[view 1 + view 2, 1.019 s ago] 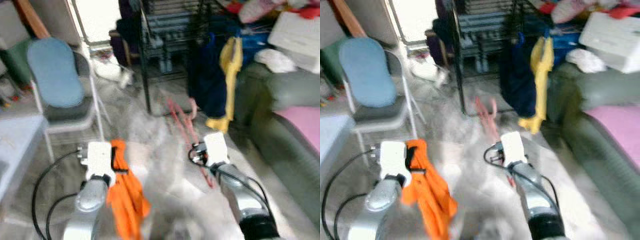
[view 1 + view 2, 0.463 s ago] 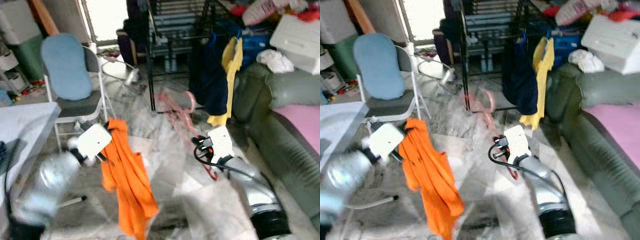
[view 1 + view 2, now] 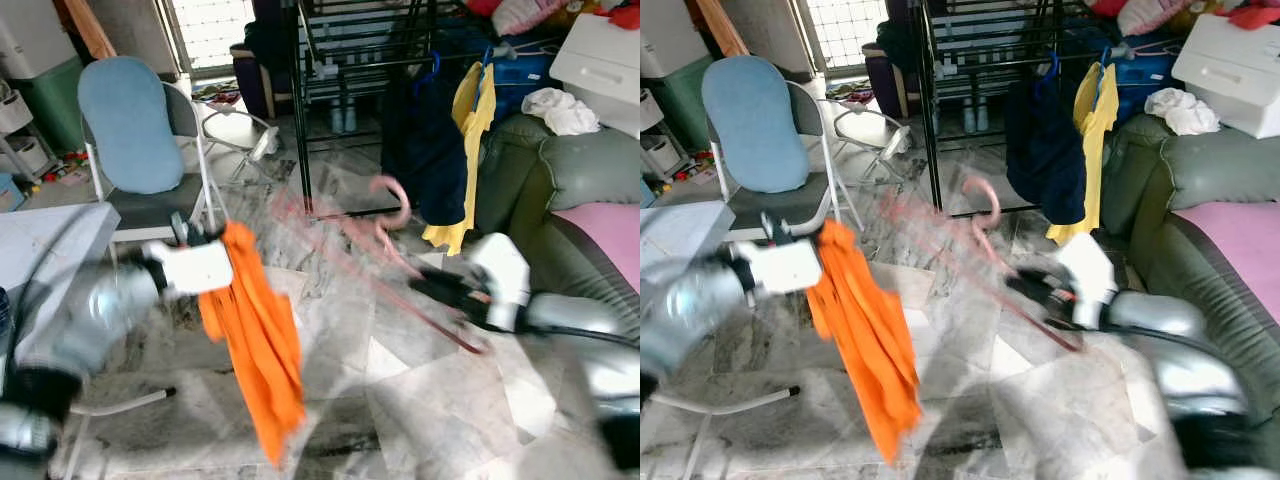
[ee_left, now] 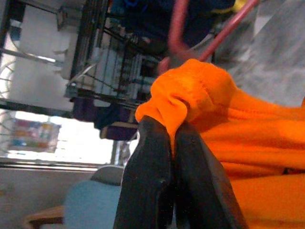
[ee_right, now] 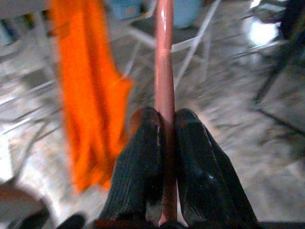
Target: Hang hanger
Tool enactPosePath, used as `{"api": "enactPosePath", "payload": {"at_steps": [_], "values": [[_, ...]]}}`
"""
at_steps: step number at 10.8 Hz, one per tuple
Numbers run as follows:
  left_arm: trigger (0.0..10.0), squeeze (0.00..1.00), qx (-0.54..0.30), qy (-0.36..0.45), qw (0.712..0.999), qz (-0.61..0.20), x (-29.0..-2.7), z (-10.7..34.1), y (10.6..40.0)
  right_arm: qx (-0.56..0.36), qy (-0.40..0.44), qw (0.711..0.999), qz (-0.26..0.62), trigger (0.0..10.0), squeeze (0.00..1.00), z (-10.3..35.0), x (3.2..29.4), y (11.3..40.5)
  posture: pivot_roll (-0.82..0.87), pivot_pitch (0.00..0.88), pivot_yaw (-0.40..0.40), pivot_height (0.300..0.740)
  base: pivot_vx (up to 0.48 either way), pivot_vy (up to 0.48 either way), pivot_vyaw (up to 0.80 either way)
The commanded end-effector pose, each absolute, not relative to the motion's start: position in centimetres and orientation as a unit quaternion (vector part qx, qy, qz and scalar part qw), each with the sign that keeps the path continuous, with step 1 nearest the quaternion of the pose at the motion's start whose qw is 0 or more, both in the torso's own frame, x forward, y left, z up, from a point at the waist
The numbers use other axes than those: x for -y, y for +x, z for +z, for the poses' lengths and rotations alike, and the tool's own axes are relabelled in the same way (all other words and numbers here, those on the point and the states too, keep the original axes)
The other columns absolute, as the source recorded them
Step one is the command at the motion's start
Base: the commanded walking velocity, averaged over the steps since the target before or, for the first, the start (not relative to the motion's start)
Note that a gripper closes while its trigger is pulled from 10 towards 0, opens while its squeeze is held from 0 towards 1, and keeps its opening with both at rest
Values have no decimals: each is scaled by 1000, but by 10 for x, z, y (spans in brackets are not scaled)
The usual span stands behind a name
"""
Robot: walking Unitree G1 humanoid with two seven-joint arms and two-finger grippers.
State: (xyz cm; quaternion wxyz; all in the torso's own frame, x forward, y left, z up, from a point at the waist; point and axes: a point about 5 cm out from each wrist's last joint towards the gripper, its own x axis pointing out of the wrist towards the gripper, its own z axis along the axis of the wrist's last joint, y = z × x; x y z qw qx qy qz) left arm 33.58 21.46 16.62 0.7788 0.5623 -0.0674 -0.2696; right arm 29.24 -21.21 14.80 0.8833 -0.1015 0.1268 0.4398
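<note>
My left gripper (image 3: 222, 262) is shut on a bunched edge of an orange garment (image 3: 255, 340), which hangs down from it over the floor. In the left wrist view the black fingers (image 4: 152, 157) pinch the orange cloth (image 4: 200, 95). My right gripper (image 3: 432, 286) is shut on the pink hanger (image 3: 398, 205), whose hook curls upward in front of the black clothes rack (image 3: 300, 100). In the right wrist view the hanger's rod (image 5: 163, 57) runs between the shut fingers (image 5: 143, 143). The hanger is blurred. Hanger and garment are apart.
A dark blue garment (image 3: 425, 140) and a yellow one (image 3: 470, 120) hang on the rack. A blue folding chair (image 3: 130, 125) stands on the left, a white table (image 3: 40, 240) at the near left, a green sofa (image 3: 570, 200) on the right. Marble floor lies between.
Both arms have swung outward and up: the left one now holds the orange garment out from the left, the right one tilts the hanger with its hook higher. The view has also shifted.
</note>
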Motion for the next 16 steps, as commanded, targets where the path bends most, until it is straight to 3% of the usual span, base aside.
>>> {"api": "enactPosePath", "payload": {"at_steps": [1, 4, 8, 12, 16], "values": [[10000, 0, 68, 580, 768, -263, -220, 170, 338, -116, -94, 871, 469, 10000, 0, 156, 208, 289, -55, 17, 75, 740, 0, 0, 0], [10000, 0, 105, 575, 762, -279, -213, 175, 343, -145, -78, 836, 523, 10000, 0, 162, 213, 273, -66, 20, 73, 740, 0, 0, 0], [10000, 0, 138, 559, 760, -301, -206, 171, 340, -163, -72, 817, 549, 10000, 0, 156, 203, 268, -59, 16, 66, 740, 0, 0, 0], [10000, 0, 216, 548, 763, -268, -196, 195, 344, -180, -61, 793, 579, 10000, 0, 145, 189, 261, -52, 12, 65, 740, 0, 0, 0], [10000, 0, 204, 552, 766, -261, -203, 189, 343, -189, -62, 784, 588, 10000, 0, 146, 192, 258, -51, 10, 71, 740, 0, 0, 0]]}}
